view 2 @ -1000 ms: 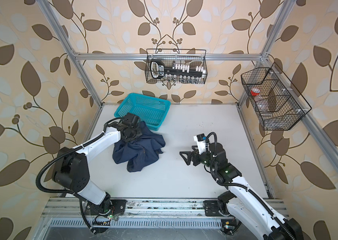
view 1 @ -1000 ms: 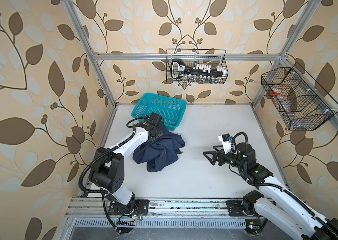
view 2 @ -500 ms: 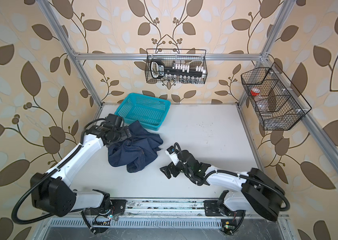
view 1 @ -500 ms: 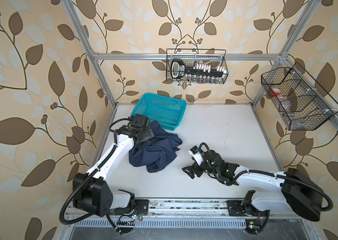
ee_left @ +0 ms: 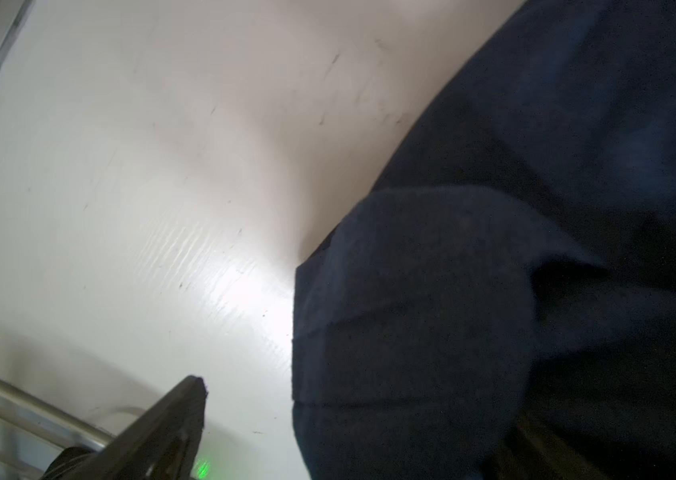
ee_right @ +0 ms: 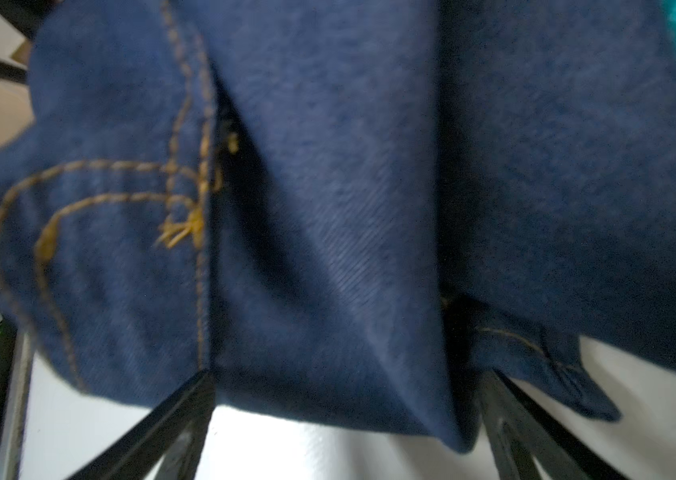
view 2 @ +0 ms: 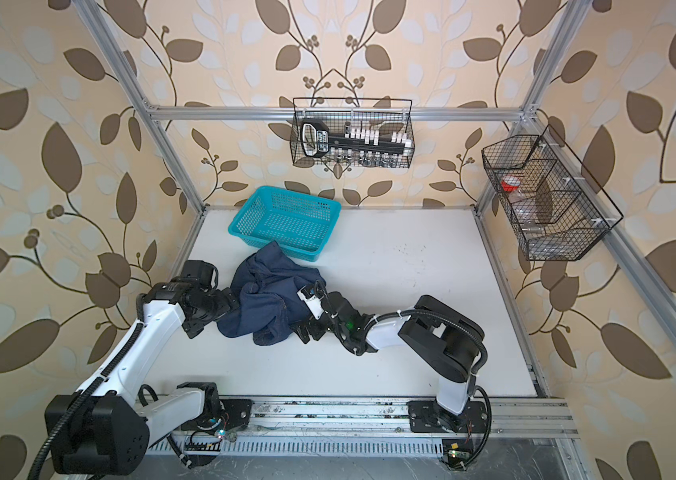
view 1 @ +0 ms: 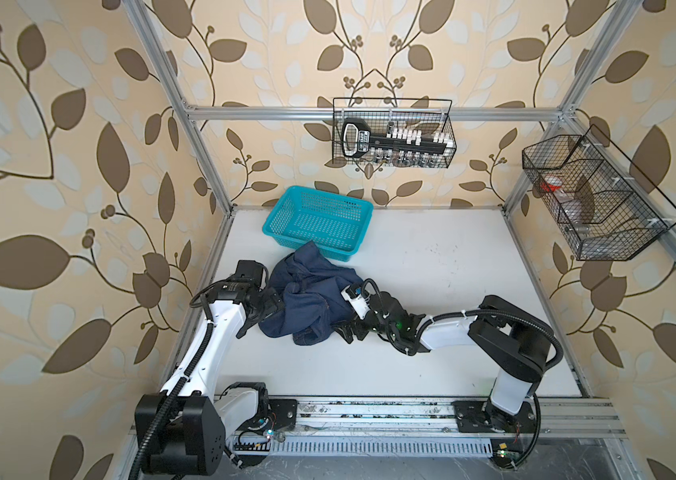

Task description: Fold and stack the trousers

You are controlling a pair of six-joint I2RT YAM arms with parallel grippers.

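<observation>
Two arms, both low over the white table [view 1: 432,353]. The left gripper [view 1: 265,309] sits at the left edge of the jeans [view 1: 311,299], jaws spread. Its wrist view shows one finger [ee_left: 178,415] over bare table, the other side lost under dark cloth, no pinch seen. The right gripper [view 1: 340,326] sits at the heap's right edge, jaws wide. Its wrist view shows both fingers [ee_right: 186,407] well apart, with a denim fold bearing orange stitching hanging across the tips, not clamped. One pair of jeans, crumpled, lies left of centre. Its far tip is against the near wall of one teal basket [view 1: 319,220]. Beyond: a wire rack [view 1: 392,133] on the back wall, a second wire rack [view 1: 594,199] on the right wall.
</observation>
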